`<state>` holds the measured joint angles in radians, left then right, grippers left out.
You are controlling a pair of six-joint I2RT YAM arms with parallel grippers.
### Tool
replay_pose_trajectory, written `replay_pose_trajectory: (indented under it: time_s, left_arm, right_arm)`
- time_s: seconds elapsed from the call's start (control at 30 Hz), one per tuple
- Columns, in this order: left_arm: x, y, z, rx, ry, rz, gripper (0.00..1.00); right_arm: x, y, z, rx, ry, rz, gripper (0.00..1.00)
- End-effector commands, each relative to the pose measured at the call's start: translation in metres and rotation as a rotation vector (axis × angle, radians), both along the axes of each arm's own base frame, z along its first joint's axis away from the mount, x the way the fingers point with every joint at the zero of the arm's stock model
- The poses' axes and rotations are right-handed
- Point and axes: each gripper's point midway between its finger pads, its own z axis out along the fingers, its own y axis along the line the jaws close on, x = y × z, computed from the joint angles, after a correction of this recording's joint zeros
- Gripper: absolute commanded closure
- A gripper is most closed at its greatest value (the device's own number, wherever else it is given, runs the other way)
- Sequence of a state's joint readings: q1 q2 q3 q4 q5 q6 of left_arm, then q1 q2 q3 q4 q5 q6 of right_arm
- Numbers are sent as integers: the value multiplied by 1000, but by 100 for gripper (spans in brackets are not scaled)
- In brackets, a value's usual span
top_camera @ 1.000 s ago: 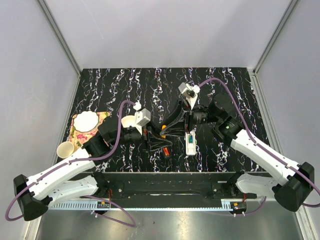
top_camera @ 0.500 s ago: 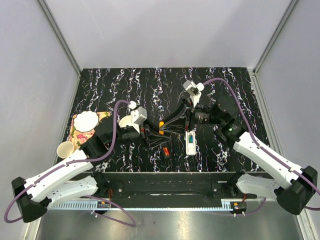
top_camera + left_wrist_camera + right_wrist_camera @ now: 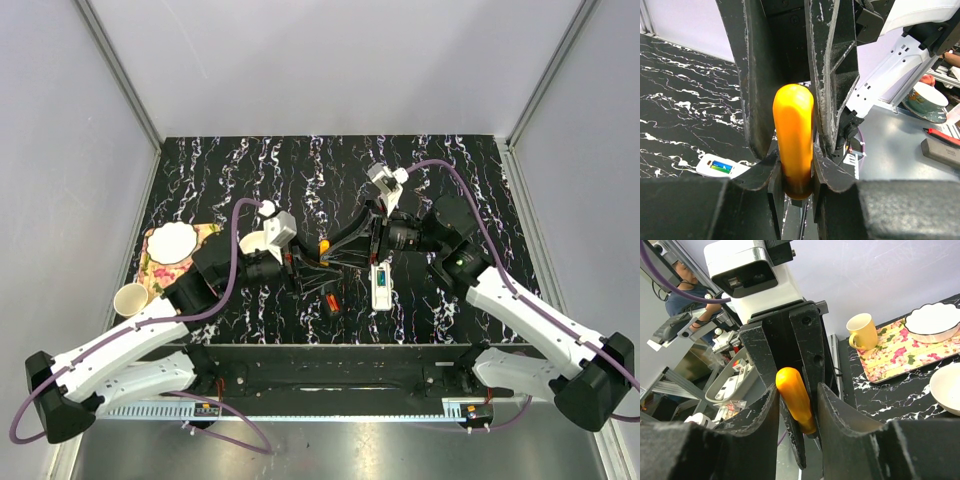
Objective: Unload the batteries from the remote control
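The white remote control lies flat on the black marbled table, slot up, with the green and blue batteries in it. It also shows in the left wrist view, batteries inside. Both grippers meet above the table left of the remote, around the orange stick. My left gripper is shut on the stick's lower end. My right gripper reaches in from the opposite side. Its fingers lie along both sides of the stick and touch it.
A small red-orange object lies on the table below the grippers. A floral tray with a white bowl sits at the left. A second white bowl and a yellow cup are near it.
Both grippers have moved slightly up together with the orange stick, the left one also to the left, the right one to the right. The remote has not moved.
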<state>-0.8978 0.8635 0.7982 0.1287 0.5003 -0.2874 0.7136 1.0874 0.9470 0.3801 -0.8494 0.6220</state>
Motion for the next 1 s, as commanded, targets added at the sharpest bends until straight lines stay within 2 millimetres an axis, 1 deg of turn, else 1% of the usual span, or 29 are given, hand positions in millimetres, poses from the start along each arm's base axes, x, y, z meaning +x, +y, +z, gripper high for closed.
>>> replay_pose_trajectory:
  time_s: [0.0, 0.03, 0.17, 0.2, 0.23, 0.37, 0.43, 0.47, 0.5, 0.57, 0.6, 0.63, 0.67, 0.7, 0.77, 0.83, 0.87, 0.93, 0.97]
  left_arm:
    - [1, 0, 29, -75, -64, 4, 100]
    - [1, 0, 29, -75, -63, 4, 100]
    - [1, -1, 28, -75, -60, 2, 100]
    - [0, -1, 30, -78, -61, -2, 100]
    - [1, -2, 29, -76, -60, -3, 100]
    - [1, -4, 24, -56, -46, -7, 100]
    - [3, -4, 18, -33, -42, 0, 100]
    - [5, -3, 18, -28, -42, 13, 94]
    - [6, -1, 17, -21, -44, 24, 67]
    - [9, 2, 12, -3, -40, 50, 47]
    - [11, 4, 11, 5, -45, 65, 23]
    - [12, 7, 5, 29, -36, 80, 15]
    - [16, 12, 4, 36, -40, 115, 8]
    - [18, 15, 0, 53, -49, 135, 1]
    - [22, 25, -16, 102, -42, 186, 1]
    - [25, 38, -26, 144, -51, 236, 1]
    - [25, 42, -34, 164, -50, 247, 1]
    - [25, 52, -39, 180, -52, 285, 1]
    - [25, 55, -45, 189, -51, 294, 1]
  right_arm:
    - [0, 1, 9, 43, -11, -2, 61]
    - [0, 1, 9, 47, -12, 2, 62]
    - [0, 2, 9, 47, -3, 14, 71]
    - [-1, 3, 8, 45, 1, 23, 86]
    - [-1, 3, 9, 49, -1, 25, 99]
    - [0, 4, 5, 37, 2, 27, 100]
    - [5, 4, 0, 19, 5, -10, 100]
    - [8, 4, -1, 13, 10, -27, 100]
    - [9, 4, -4, -2, 20, -36, 100]
    - [14, 4, -6, -10, 12, -63, 100]
    - [17, 3, -9, -25, 27, -85, 100]
    - [21, 3, -12, -35, 24, -108, 100]
    - [28, 2, -14, -40, 27, -150, 100]
    - [31, 1, -20, -62, 41, -176, 100]
    - [42, -2, -25, -83, 31, -246, 100]
    - [48, -5, -33, -122, 34, -285, 100]
    - [56, -8, -35, -134, 42, -335, 100]
    - [62, -13, -46, -172, 67, -385, 100]
    - [71, -16, -50, -185, 80, -437, 100]
